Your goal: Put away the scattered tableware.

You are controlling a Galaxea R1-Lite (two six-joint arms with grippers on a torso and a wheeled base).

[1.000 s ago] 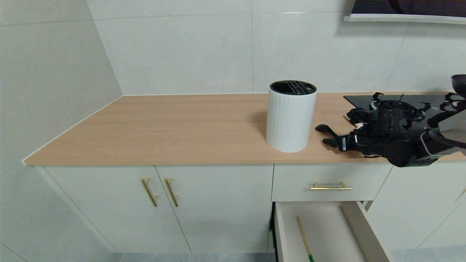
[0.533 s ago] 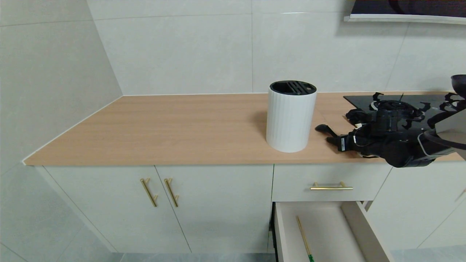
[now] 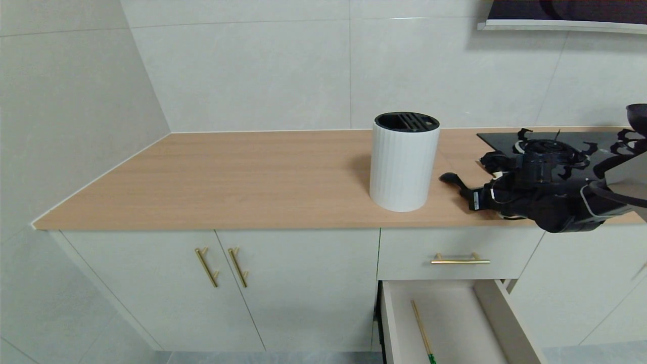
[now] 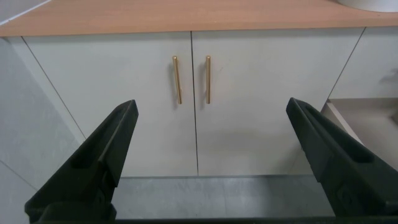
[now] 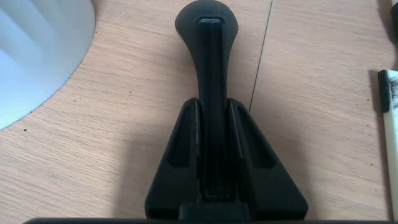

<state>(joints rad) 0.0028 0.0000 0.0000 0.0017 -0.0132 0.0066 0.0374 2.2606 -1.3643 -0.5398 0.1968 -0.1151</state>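
Observation:
A black utensil handle (image 3: 448,177) lies low over the wooden countertop (image 3: 252,172), just right of the white ribbed holder with a black slotted top (image 3: 403,162). My right gripper (image 3: 462,191) is shut on this handle. The right wrist view shows the handle (image 5: 208,56) pinched between the two fingers of my right gripper (image 5: 211,109), its rounded end sticking out past them; the rest of the utensil is hidden. The holder's wall (image 5: 37,50) is close beside it. My left gripper (image 4: 211,162) hangs open in front of the cabinet doors (image 4: 193,93), holding nothing.
A black gas hob (image 3: 556,144) sits on the counter behind my right arm. Below the counter's right part a drawer (image 3: 485,323) stands pulled out with chopsticks (image 3: 422,328) inside. A slim white thing with a dark tip (image 5: 388,124) lies on the counter near the handle.
The right gripper's fingers, apart a second ago, have closed onto the black handle. The holder and drawer stay where they were.

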